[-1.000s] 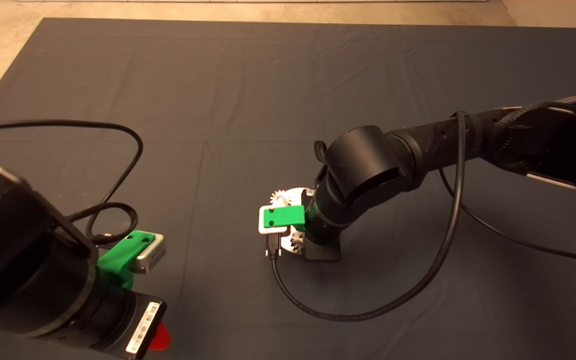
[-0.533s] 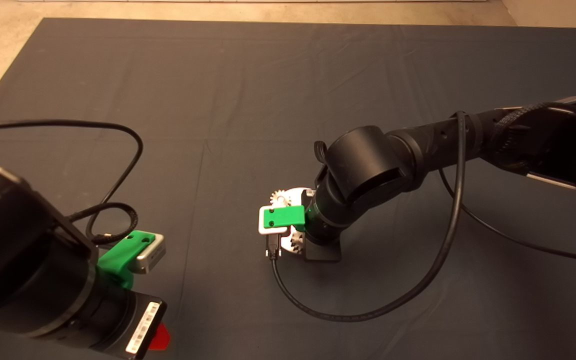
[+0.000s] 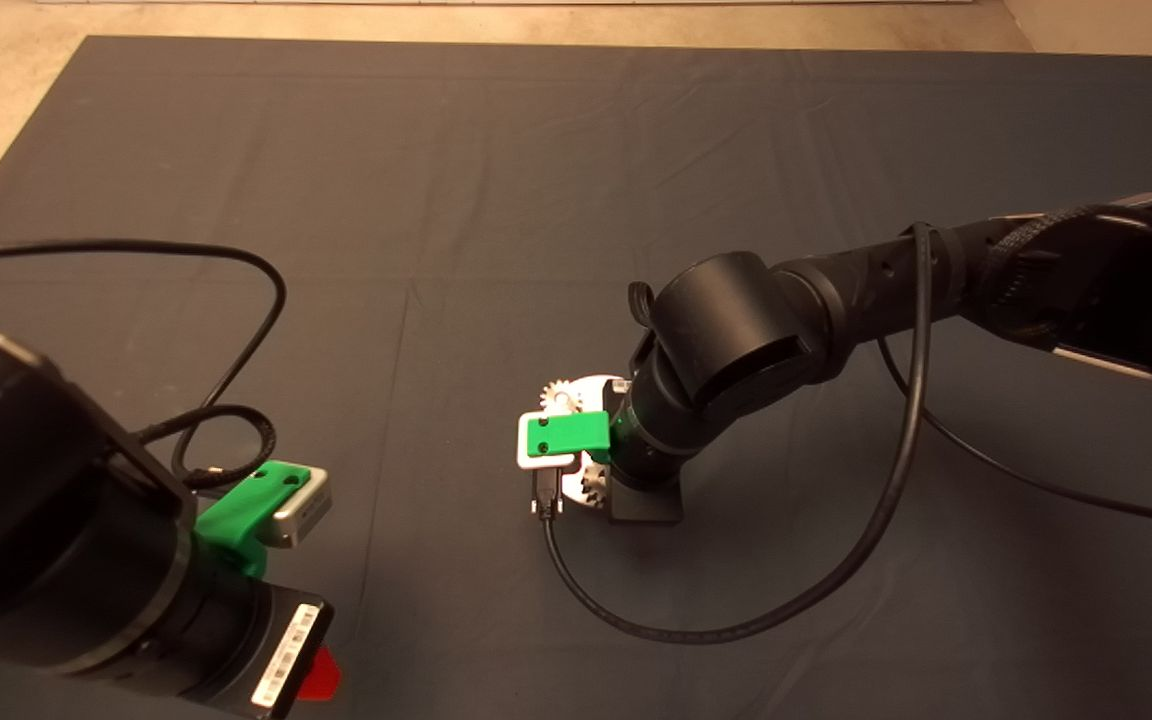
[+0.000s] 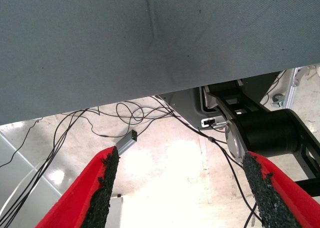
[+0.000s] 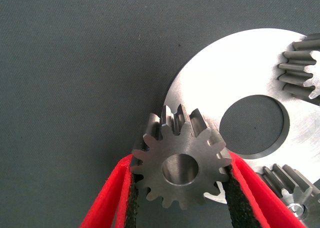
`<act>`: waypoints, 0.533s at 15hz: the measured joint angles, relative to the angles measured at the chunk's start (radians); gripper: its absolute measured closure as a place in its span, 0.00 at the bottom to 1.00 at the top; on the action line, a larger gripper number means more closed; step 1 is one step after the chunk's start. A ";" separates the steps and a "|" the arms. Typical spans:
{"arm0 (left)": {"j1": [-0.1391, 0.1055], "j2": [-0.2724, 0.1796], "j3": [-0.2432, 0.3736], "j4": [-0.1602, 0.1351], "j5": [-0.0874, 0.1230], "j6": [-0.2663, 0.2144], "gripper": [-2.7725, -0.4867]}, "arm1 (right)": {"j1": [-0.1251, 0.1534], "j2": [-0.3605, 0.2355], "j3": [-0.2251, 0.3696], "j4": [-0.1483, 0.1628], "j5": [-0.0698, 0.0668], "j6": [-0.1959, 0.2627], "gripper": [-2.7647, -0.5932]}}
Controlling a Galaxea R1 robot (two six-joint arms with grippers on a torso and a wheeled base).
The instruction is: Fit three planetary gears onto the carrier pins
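My right gripper (image 5: 180,160) is shut on a silvery planetary gear (image 5: 181,167), its centre hole facing the camera, held at the edge of the white disc (image 5: 225,63). Two more gears sit on the disc: one (image 5: 300,68) beyond its central hole and one (image 5: 290,185) with a carrier pin's tip (image 5: 298,208) in its centre. The other pins are hidden. In the head view the right wrist covers most of the disc (image 3: 593,384); two gears (image 3: 560,390) (image 3: 594,486) peek out. My left gripper (image 4: 181,157) is open and empty, parked at the mat's lower left corner (image 3: 316,680).
A black cable (image 3: 636,625) loops over the dark mat (image 3: 536,180) in front of the disc. Another cable (image 3: 256,300) curls beside the left arm. The left wrist view looks past the mat's edge at a floor with loose wires (image 4: 130,113).
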State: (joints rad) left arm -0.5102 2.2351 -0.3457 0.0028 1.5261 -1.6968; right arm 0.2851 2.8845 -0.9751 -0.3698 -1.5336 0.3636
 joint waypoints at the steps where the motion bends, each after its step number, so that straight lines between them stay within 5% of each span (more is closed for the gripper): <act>1: 0.000 0.000 0.000 0.000 0.000 0.000 0.45 | 0.000 0.000 0.000 0.000 0.000 0.000 0.79; 8: 0.000 0.000 0.000 0.000 0.000 0.000 0.45 | -0.007 0.000 0.000 -0.003 0.000 -0.001 0.79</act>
State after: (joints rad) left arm -0.5102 2.2351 -0.3457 0.0028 1.5264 -1.6968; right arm 0.2785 2.8845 -0.9751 -0.3732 -1.5336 0.3628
